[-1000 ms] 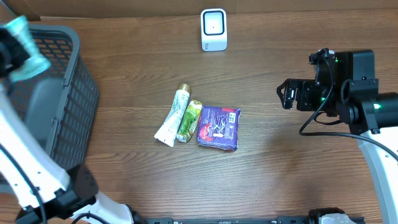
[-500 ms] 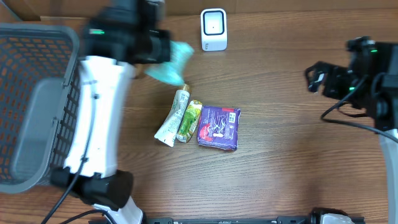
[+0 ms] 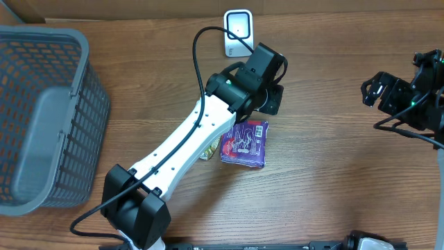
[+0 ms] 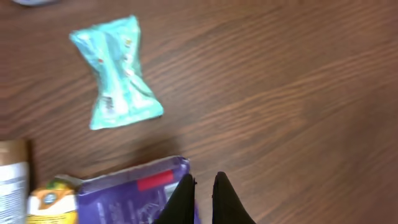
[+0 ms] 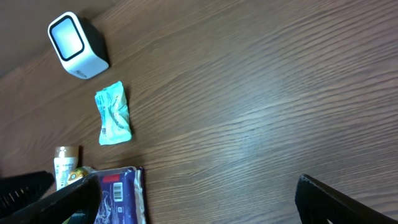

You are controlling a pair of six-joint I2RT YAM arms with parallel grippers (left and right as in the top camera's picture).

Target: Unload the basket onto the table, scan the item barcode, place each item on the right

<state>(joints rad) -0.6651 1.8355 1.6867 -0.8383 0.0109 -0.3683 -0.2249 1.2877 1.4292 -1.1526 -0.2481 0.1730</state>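
Packet [image 4: 116, 71] loose — left claw [image 4: 204, 180] closed

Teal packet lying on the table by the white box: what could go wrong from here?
1. The teal packet lies loose and twisted, so its barcode may not face the scanner.
2. The left gripper is shut and empty at the purple pack's edge; lowering like that might shove it.
3. Overhead, the left arm hides the packet.

A grey mesh basket [image 3: 90, 118] is standing on the left part of the wooden table [image 3: 333, 173]. Well to the right of the basket, a purple packet [image 3: 248, 144] is lying flat. A green tube [image 4: 53, 199] and a white tube [image 4: 12, 180] are lying on the packet's basket-facing side.
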